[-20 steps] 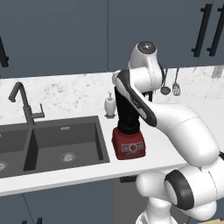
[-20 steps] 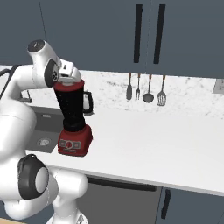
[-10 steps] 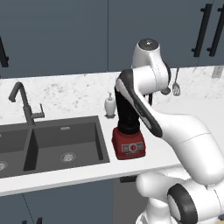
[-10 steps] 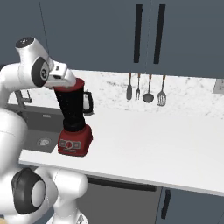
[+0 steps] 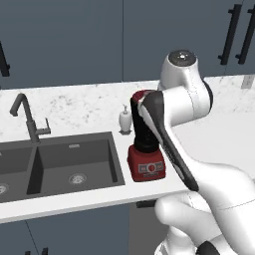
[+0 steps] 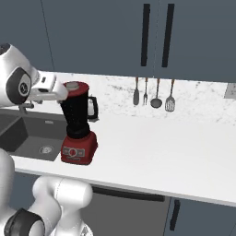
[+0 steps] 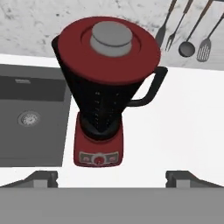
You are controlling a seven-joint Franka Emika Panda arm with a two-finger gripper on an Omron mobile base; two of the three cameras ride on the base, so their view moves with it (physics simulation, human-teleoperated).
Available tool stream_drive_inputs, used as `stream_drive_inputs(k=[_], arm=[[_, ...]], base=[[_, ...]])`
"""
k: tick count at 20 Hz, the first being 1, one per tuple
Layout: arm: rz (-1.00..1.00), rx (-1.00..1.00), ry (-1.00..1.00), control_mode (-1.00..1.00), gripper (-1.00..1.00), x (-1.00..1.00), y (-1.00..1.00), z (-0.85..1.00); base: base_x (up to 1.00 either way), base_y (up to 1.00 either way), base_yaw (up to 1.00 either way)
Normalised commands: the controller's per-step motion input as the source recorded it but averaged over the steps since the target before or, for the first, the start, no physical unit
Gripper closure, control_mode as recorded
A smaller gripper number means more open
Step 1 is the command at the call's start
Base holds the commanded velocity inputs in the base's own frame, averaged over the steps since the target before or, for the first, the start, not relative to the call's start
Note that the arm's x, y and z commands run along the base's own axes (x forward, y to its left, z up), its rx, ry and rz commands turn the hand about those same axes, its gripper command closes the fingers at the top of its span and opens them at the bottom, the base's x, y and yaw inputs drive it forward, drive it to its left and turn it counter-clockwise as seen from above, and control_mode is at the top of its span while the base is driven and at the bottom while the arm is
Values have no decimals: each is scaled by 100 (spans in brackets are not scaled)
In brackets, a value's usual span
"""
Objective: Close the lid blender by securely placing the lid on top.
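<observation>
The blender (image 6: 76, 120) stands on the white counter beside the sink, a black tapered jar with a side handle on a boxy red base (image 5: 147, 168). The red lid (image 7: 109, 48), with a grey knob in its middle, sits flat on the jar's rim (image 6: 76, 86). In the hand view my gripper (image 7: 111, 178) is open, its fingertips (image 7: 41, 178) spread wide with nothing between them, drawn back above the blender and apart from it. In the left base view my arm hides part of the jar (image 5: 143, 130).
A dark double sink (image 5: 74, 162) with a black faucet (image 5: 27, 117) lies left of the blender. A small white soap bottle (image 5: 125, 121) stands behind it. Several utensils (image 6: 153, 94) hang on the back wall. Bare white counter (image 6: 166, 143) spreads to the right.
The gripper has opened and let go of the lid, which stays on the jar. The hand has drawn back from the top of the blender toward the front of the counter.
</observation>
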Motion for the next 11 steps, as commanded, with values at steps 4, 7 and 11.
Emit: stream_drive_inputs(k=[4, 7, 11], arm=[[1, 23, -23, -100, -100, -34, -40, 0], [0, 41, 0, -100, -100, 0, -76, 0], [0, 39, -3, -100, -100, -2, -76, 0]], base=[[0, 0, 0], [0, 0, 0], [0, 0, 0]])
